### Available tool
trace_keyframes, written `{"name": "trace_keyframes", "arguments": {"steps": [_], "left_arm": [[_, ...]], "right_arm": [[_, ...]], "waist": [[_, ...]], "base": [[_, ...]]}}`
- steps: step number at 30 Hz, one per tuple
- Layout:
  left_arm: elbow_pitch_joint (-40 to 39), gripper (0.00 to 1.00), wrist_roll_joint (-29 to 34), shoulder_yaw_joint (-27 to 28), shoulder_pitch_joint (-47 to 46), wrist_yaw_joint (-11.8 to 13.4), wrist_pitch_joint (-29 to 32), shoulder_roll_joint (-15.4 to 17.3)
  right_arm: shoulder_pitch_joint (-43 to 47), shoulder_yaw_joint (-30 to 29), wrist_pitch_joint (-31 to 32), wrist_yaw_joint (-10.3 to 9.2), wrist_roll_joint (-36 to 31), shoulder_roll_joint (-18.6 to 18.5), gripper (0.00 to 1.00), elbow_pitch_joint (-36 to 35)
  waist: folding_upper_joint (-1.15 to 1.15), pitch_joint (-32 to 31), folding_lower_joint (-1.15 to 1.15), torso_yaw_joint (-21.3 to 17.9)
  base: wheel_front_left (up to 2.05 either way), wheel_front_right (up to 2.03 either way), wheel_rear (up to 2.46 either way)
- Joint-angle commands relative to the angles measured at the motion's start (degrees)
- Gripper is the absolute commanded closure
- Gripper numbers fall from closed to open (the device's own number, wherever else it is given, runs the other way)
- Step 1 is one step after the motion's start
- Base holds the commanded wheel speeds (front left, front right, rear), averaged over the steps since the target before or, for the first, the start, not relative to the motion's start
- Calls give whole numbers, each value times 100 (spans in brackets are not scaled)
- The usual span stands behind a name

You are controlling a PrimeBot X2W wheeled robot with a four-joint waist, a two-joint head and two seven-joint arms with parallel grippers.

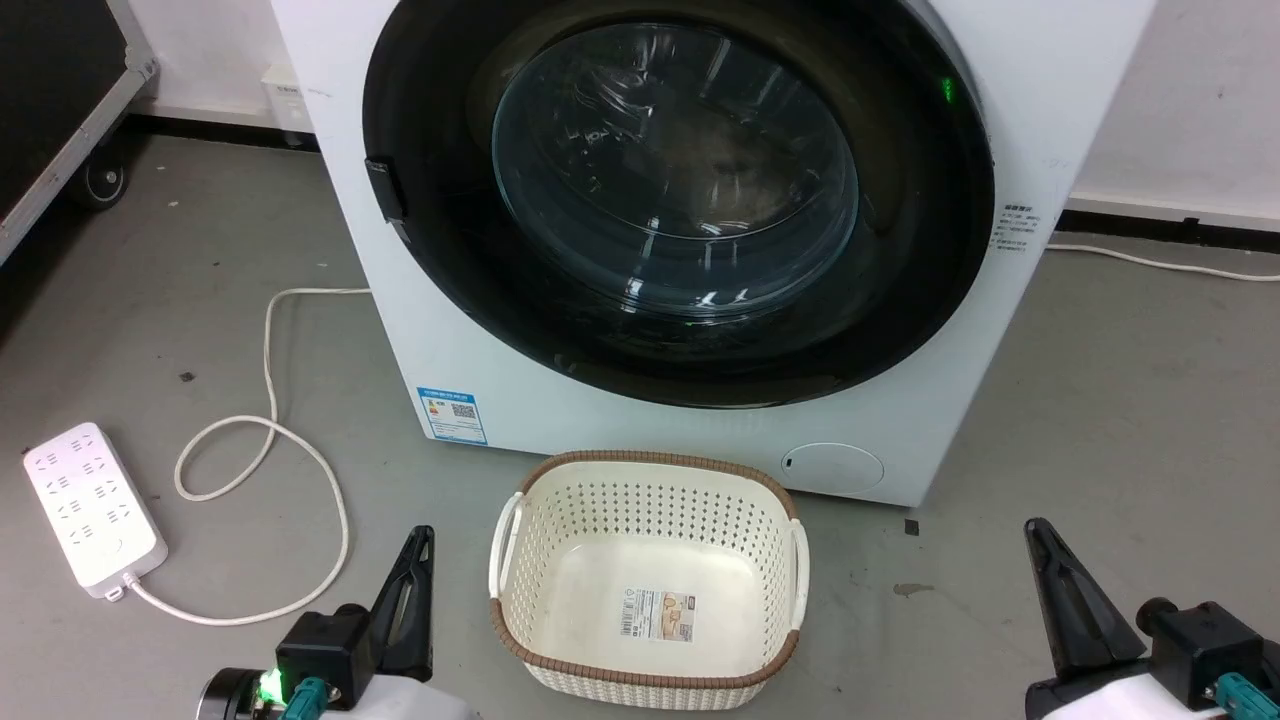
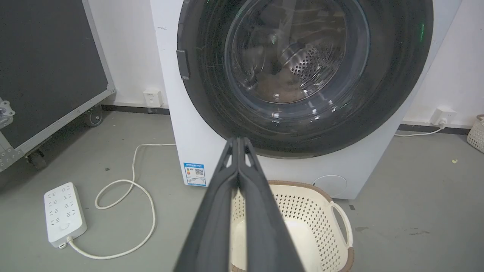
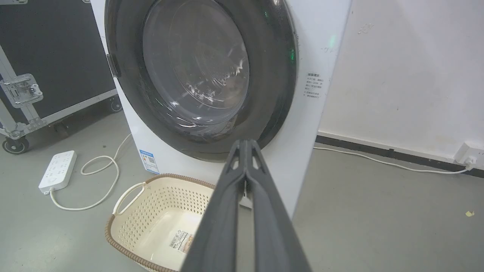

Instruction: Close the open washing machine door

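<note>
Cream perforated basket (image 1: pixel 650 510) is being shown upright on the grey floor (image 1: pixel 1100 420), a label (image 1: pixel 657 613) inside | white power strip (image 1: pixel 92 508) is being shown flat at left, its cord (image 1: pixel 268 360) looped beside | black wheeled case (image 1: pixel 50 90) is being shown beyond.

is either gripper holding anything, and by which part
Nothing is held: left gripper and right gripper are both shut on air, short of the washing machine door.

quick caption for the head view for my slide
Head view: washing machine door shut, cream basket before it, left gripper and right gripper shut, touching nothing.
</note>
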Motion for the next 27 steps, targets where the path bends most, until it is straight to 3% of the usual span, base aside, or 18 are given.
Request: {"name": "trace_keyframes", "arguments": {"steps": [1, 27], "left_arm": [[-36, 100, 46, 14, -69, 35, 26, -3], [-165, 100, 189, 122, -123, 107, 354, -6]], "right_arm": [[-106, 19, 25, -2, -54, 43, 100, -35], [-212, 109, 355, -3, -140, 84, 100, -61]], "waist": [[0, 0, 0, 2], [0, -1, 0, 37]], "base": [[0, 0, 0], [0, 0, 0]]}}
